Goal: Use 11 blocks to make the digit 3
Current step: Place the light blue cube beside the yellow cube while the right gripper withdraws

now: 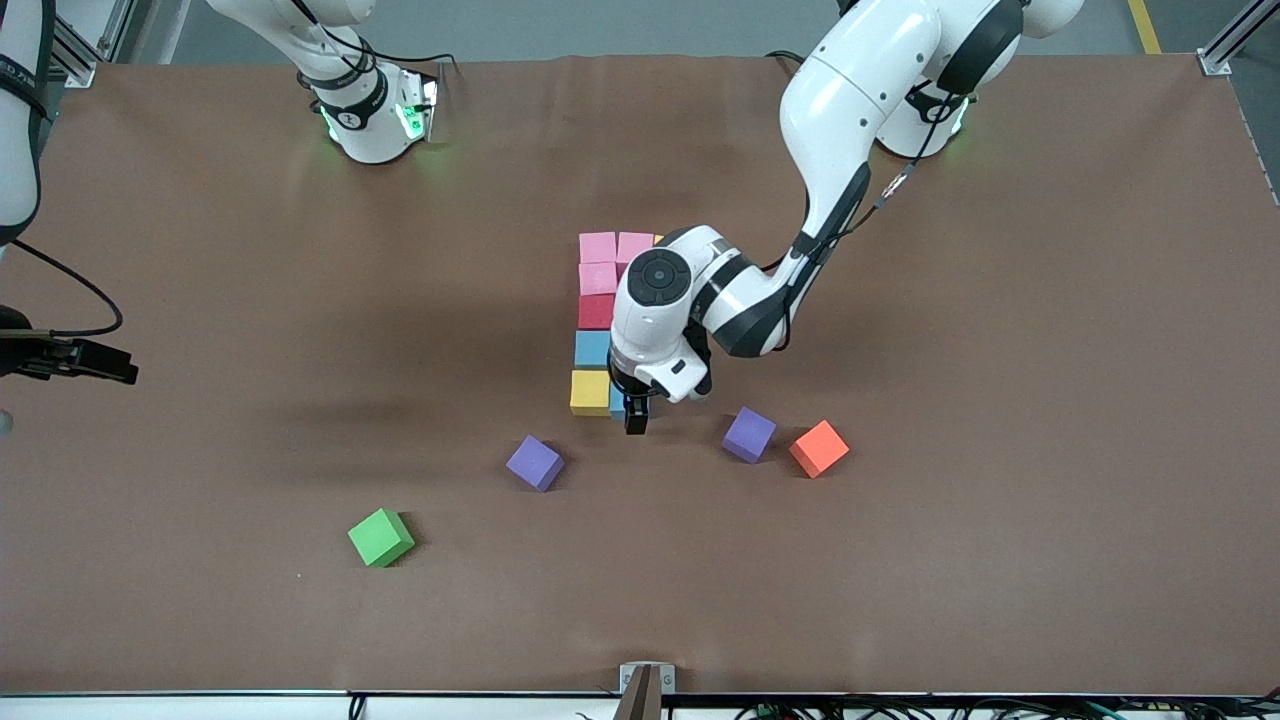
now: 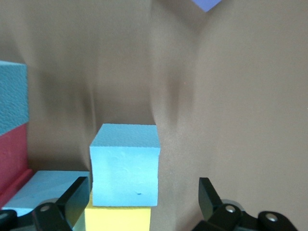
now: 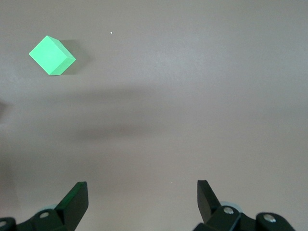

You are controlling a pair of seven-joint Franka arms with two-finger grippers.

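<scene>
Blue cube (image 2: pixel 125 163) set beside yellow cube (image 1: pixel 590 391); left gripper (image 1: pixel 636 412) jaws wide, empty. Right gripper (image 3: pixel 139 199) waits, wide. Bottom row unfinished; purple cube (image 1: pixel 748 434) loose.

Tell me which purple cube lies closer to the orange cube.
The purple cube toward the left arm's end, right beside the orange cube. The other purple cube lies nearer the green one.

A brown table (image 1: pixel 200 300) bears stacked-together cubes (image 1: pixel 597 320) centrally; nearer lie two purple cubes (image 1: pixel 535 463), an orange cube (image 1: pixel 819 448), a green cube (image 1: pixel 381 537).
</scene>
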